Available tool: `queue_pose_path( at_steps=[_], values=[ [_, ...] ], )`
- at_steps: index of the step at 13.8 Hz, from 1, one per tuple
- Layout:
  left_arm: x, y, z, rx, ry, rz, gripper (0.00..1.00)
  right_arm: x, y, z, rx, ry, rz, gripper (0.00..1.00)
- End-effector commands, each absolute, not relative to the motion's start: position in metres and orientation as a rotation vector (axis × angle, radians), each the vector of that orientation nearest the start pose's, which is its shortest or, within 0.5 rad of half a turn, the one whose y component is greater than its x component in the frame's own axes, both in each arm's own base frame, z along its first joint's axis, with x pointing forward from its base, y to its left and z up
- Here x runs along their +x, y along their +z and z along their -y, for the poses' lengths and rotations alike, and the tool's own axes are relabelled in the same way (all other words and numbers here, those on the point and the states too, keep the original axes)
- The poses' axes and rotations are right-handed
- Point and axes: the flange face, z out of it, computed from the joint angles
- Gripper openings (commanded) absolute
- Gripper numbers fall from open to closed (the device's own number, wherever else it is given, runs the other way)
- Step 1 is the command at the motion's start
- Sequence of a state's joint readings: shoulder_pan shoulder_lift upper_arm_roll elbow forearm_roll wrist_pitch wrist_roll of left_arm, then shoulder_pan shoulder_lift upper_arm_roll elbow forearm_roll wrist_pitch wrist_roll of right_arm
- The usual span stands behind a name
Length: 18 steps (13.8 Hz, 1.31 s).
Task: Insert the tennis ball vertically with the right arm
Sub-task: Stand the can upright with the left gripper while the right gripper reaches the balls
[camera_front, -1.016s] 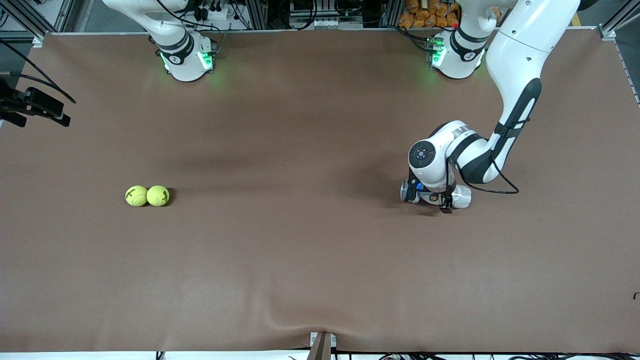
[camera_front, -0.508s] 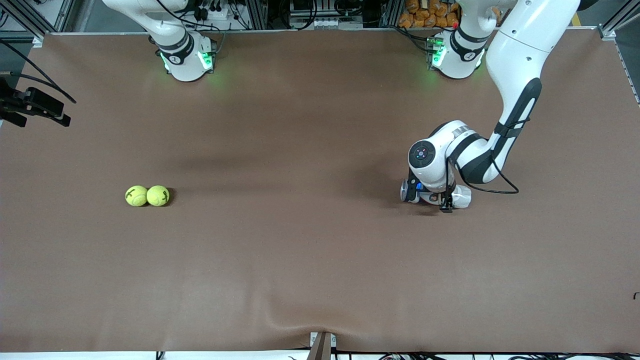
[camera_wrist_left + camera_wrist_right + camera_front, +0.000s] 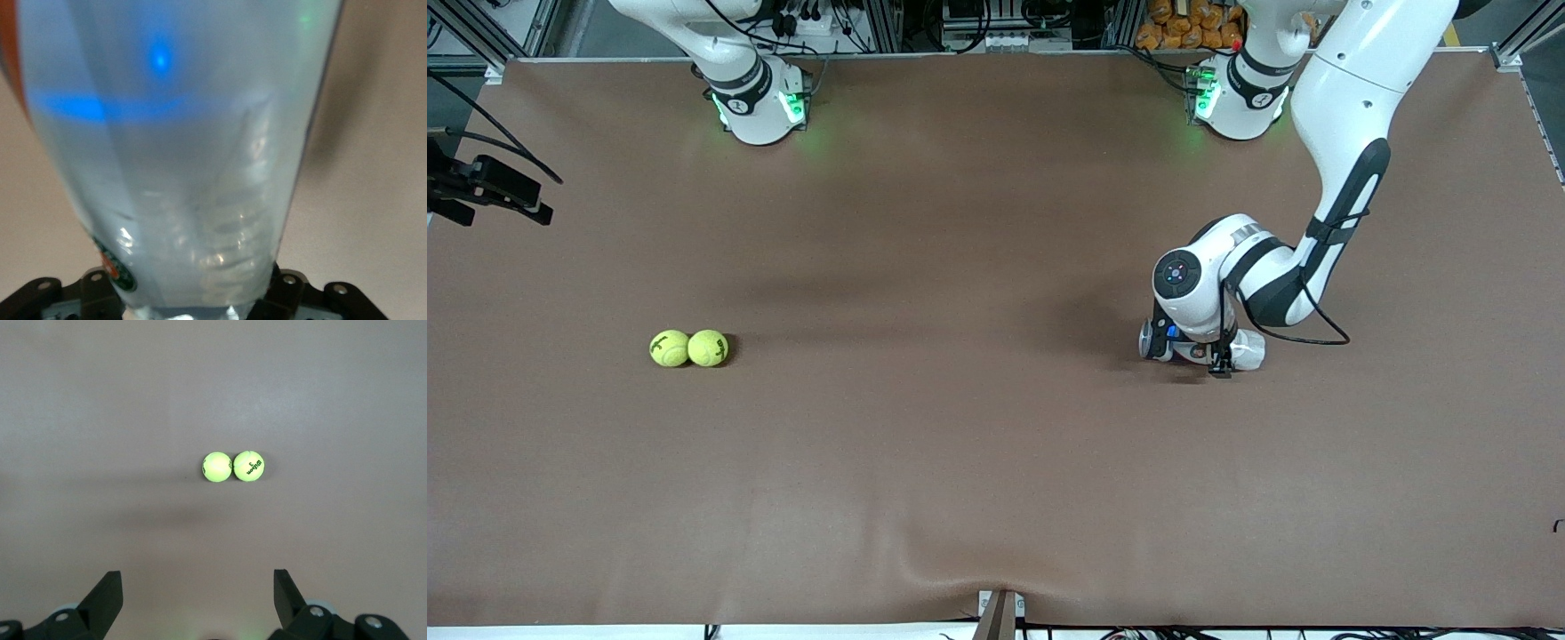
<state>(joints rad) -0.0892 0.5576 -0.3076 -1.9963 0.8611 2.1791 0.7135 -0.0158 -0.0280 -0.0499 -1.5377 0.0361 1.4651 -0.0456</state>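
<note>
Fuzzy felt tennis balls (image 3: pixel 688 348), clear glossy plastic tube (image 3: pixel 180 167), matt table (image 3: pixel 960 462)

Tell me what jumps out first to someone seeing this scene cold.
Two bright yellow-green felt tennis balls lie touching on the brown table, toward the right arm's end. Toward the left arm's end, the left end effector is down at the table, shut on a clear plastic tube with an orange label. The right end effector hangs open high over the balls.
</note>
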Motion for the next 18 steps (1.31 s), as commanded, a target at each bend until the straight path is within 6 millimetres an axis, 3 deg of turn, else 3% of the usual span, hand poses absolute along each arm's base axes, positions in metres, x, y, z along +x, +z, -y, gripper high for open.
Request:
queue_pose_path(
  at_steps=[1, 6, 10, 13, 16, 18],
  values=[
    [0.545, 0.168, 0.197, -1.765, 0.456, -2.042, 0.72, 0.526, 0.650, 0.033, -3.085, 0.056, -0.017, 1.00],
    [0.545, 0.185, 0.232, -1.815, 0.374, -2.048, 0.73, 0.527, 0.649, 0.032, -3.083, 0.058, -0.014, 1.00],
    [0.550, 0.215, 0.288, -1.953, 0.240, -2.073, 0.73, 0.526, 0.650, 0.032, -3.083, 0.058, -0.014, 1.00],
    [0.532, 0.227, 0.353, -2.028, 0.151, -2.075, 0.73, 0.527, 0.650, 0.033, -3.083, 0.056, -0.019, 1.00],
    [0.514, 0.265, 0.429, -2.163, 0.010, -2.062, 0.73, 0.530, 0.649, 0.032, -3.085, 0.059, -0.014, 1.00],
    [0.509, 0.279, 0.464, -2.258, -0.053, -2.049, 0.73, 0.532, 0.648, 0.034, -3.087, 0.049, -0.020, 1.00]
  ],
)
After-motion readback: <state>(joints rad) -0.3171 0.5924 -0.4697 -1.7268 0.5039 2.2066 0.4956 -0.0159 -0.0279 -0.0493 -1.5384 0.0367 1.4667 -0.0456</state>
